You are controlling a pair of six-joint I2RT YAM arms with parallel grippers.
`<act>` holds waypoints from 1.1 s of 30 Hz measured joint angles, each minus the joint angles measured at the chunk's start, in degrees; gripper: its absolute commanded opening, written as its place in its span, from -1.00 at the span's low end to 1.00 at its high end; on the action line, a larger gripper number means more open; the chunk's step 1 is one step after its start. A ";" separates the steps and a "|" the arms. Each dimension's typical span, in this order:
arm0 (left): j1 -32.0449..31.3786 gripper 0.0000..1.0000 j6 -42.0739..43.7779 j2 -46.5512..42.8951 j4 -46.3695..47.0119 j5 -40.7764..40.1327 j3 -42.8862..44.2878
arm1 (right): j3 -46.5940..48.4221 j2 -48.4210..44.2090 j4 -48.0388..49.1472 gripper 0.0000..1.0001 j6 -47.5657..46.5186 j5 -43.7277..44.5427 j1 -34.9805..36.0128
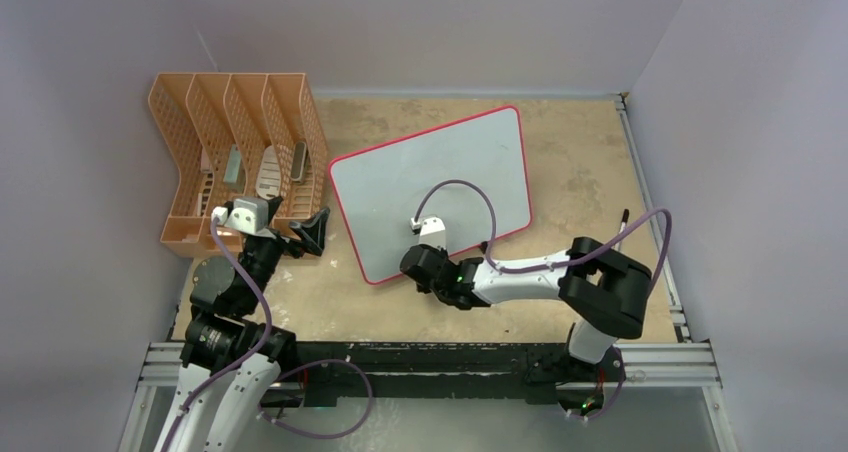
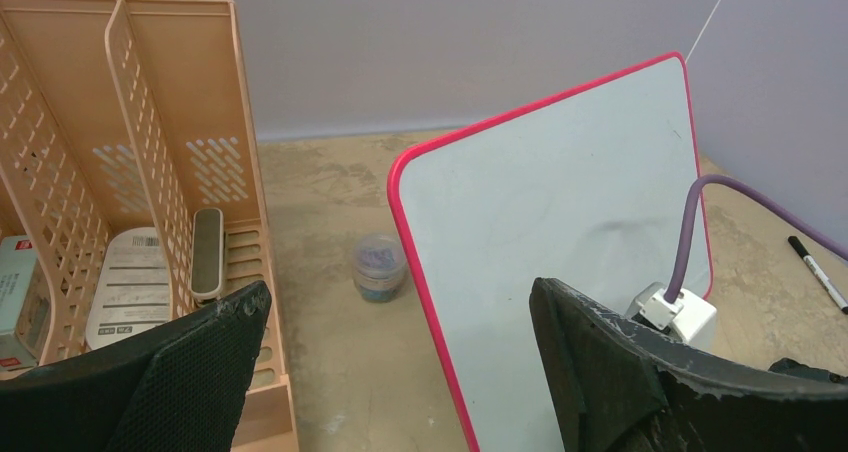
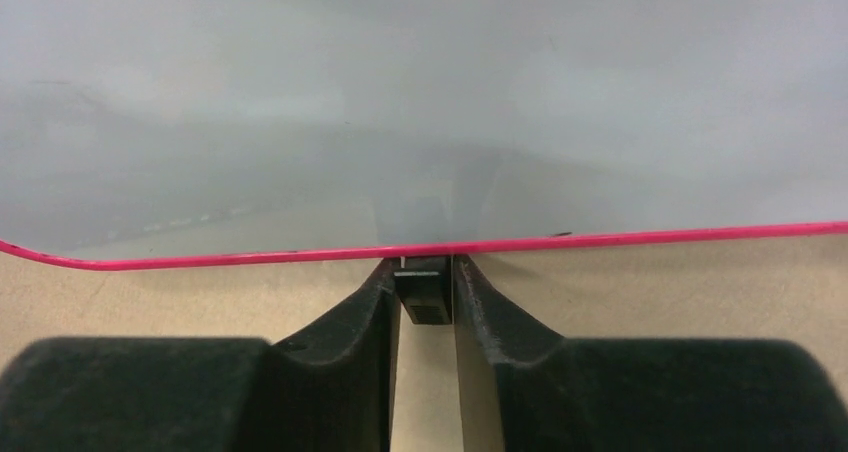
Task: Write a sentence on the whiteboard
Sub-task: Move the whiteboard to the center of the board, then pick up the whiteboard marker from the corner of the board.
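From above there are two arms, one whiteboard [image 1: 400, 187] and one orange mesh rack [image 1: 190, 122] with four slots holding at least four small items. The board stands tilted near the middle of the counter [image 1: 580, 162], just right of the rack, with its red rim all round. The left arm is folded close to its base, with the wrist raised beside the rack's near end. The left gripper [image 1: 308, 234] points toward the board's left edge without touching it. The right arm bends at the elbow on the right, and its forearm reaches low and leftward to put the right gripper [image 1: 412, 264] at the board's near edge. The left wrist view shows that arm's jaws spread wide and holding nothing, with the rack to their left and the board to their right. Between rack and board sits one small clear tub of clips [image 2: 378, 265] on the counter, and one black marker [image 2: 818, 273] lies far right. The right wrist view shows the two fingers [image 3: 350, 322] drawn nearly together, pinching one small black foot [image 3: 424, 297] just under the board's red rim.
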 measured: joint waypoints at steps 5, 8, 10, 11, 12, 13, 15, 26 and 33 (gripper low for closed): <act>0.00 1.00 0.00 0.00 0.00 0.00 0.00 | -0.04 -1.88 -3.91 0.02 0.94 -0.61 -0.57; 0.00 1.00 -0.02 0.00 0.00 0.00 0.00 | -0.02 -3.19 -5.92 0.15 0.94 -1.14 -0.66; 0.00 1.00 -0.02 -0.07 0.00 0.00 -0.02 | 0.02 -4.74 -7.39 0.24 0.98 -1.51 -0.66; 0.00 1.00 -0.02 -0.15 0.00 0.00 0.00 | 0.09 -5.53 -8.13 0.28 0.98 -1.53 -0.66; 0.00 1.00 -0.02 -0.26 0.00 0.00 0.00 | 0.09 -6.60 -8.92 0.32 1.03 -1.55 -0.66; 0.00 1.00 -0.02 -0.39 0.02 0.00 0.00 | 0.09 -7.78 -9.73 0.37 1.07 -1.49 -0.66; 0.00 1.00 -0.02 -0.70 0.00 0.00 0.00 | 0.09 -10.64 -11.78 0.45 1.22 -1.40 -0.76; -0.28 1.00 -0.07 -3.17 0.04 -1.38 0.00 | 0.11 -25.38 -20.17 0.59 1.42 -1.42 -14.16; -1.77 1.00 -0.42 -5.44 0.09 -2.40 -0.02 | 0.20 -27.12 -24.92 0.61 -0.39 -1.16 -24.37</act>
